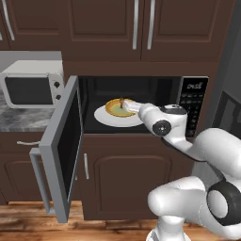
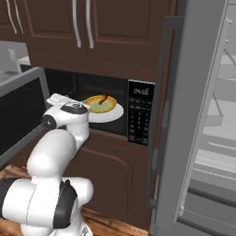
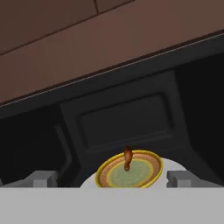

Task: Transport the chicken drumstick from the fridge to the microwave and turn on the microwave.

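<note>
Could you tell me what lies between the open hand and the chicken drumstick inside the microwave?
In the hand view, just the near part of the yellow-rimmed plate separates the open hand from the chicken drumstick; nothing else intervenes.

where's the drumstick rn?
Inside the open microwave: the chicken drumstick sits on the yellow-rimmed plate on the white turntable, just ahead of the open gripper.

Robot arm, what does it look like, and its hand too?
The arm is glossy white, built of fat rounded segments, with dark round caps and a black ring at its joints. No cables show. In the hand view the gripper ends in two small blocky grey fingertips.
</note>
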Motion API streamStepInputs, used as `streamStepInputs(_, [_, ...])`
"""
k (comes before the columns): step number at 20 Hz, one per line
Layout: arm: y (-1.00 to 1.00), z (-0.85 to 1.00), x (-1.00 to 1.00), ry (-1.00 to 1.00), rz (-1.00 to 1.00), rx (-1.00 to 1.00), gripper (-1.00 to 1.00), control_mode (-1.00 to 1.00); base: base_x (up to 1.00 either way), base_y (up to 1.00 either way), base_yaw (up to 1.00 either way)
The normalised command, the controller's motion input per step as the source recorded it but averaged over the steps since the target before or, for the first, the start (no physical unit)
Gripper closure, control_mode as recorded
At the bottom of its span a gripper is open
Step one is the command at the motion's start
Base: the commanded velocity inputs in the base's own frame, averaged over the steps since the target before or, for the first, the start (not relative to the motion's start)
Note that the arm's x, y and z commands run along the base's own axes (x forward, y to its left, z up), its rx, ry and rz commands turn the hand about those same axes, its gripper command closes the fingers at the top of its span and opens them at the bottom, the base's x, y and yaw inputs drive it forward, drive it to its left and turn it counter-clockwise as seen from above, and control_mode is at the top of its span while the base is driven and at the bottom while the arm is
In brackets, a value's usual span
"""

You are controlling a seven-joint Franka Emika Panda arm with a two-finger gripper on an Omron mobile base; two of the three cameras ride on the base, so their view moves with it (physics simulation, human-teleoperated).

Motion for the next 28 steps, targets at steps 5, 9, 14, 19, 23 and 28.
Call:
streamStepInputs(5, [0.22, 0.86, -0.87, 0.23, -0.02, 0.05, -1.00, -1.00, 0.00, 0.00, 0.00])
streamStepInputs(9, [0.10, 0.66, -0.64, 0.51, 0.00, 0.02, -1.00, -1.00, 0.00, 0.00, 0.00])
streamStepInputs(14, [0.00, 0.72, -0.64, 0.45, -0.01, 0.00, -1.00, -1.00, 0.00, 0.00, 0.00])
streamStepInputs(19, [0.00, 0.72, -0.77, 0.33, -0.01, 0.00, -1.00, -1.00, 0.00, 0.00, 0.00])
streamStepInputs(23, [0.00, 0.02, -0.49, 0.23, -0.07, -0.09, -1.00, -1.00, 0.00, 0.00, 0.00])
streamStepInputs(28, [0.00, -0.08, -0.32, 0.16, -0.09, -0.11, 1.00, -1.00, 0.00, 0.00, 0.00])
